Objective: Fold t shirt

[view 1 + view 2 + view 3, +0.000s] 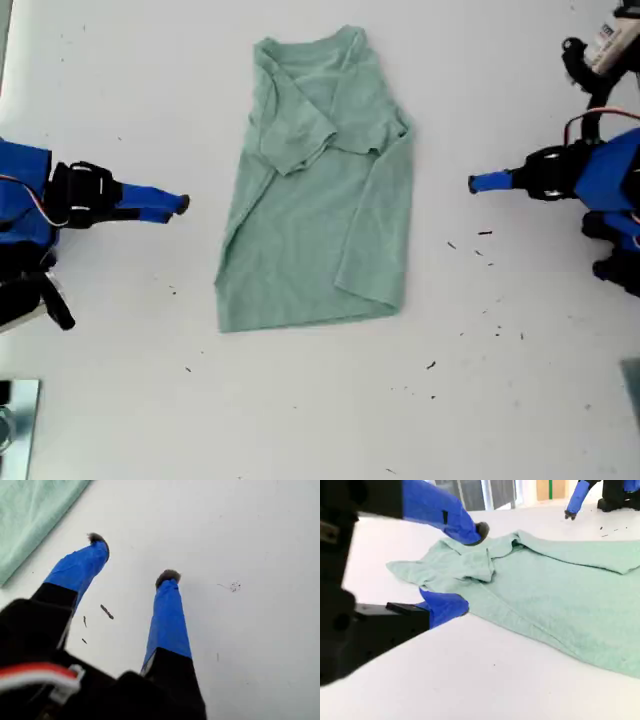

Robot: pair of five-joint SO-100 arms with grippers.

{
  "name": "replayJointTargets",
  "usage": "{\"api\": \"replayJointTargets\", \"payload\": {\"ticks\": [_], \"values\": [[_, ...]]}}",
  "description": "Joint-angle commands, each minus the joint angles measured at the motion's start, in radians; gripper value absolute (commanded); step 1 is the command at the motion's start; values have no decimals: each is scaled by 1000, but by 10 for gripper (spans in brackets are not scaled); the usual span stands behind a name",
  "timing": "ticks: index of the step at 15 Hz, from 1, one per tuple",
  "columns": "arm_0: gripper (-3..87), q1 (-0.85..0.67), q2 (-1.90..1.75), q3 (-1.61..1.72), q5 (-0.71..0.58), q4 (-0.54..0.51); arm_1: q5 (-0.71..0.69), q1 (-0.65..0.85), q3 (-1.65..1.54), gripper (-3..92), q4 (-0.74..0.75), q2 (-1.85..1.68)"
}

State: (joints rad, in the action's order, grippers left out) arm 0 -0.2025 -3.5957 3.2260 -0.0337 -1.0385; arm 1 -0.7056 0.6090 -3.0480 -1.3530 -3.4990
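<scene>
The sage-green t shirt (320,200) lies flat on the white table in the middle of the exterior view, collar toward the top, with both sides and a sleeve folded inward over the body. My first gripper (476,183) hovers at the exterior view's right, a short gap from the shirt's edge. Its blue fingers stand open over bare table (133,557), and only a corner of the t shirt (30,515) shows there. My second gripper (180,205) is at the exterior view's left, open (470,567) and empty, just short of the t shirt (560,590).
Small dark specks (468,240) dot the table near the first arm. A black-and-white device (605,50) sits at the exterior view's top right. A metal piece (15,425) shows at its bottom left corner.
</scene>
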Motion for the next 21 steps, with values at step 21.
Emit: {"api": "replayJointTargets", "payload": {"ticks": [21], "values": [[225, 356, 1523, -1736, 184, -541, 344, -130, -61, 21, 23, -8]]}}
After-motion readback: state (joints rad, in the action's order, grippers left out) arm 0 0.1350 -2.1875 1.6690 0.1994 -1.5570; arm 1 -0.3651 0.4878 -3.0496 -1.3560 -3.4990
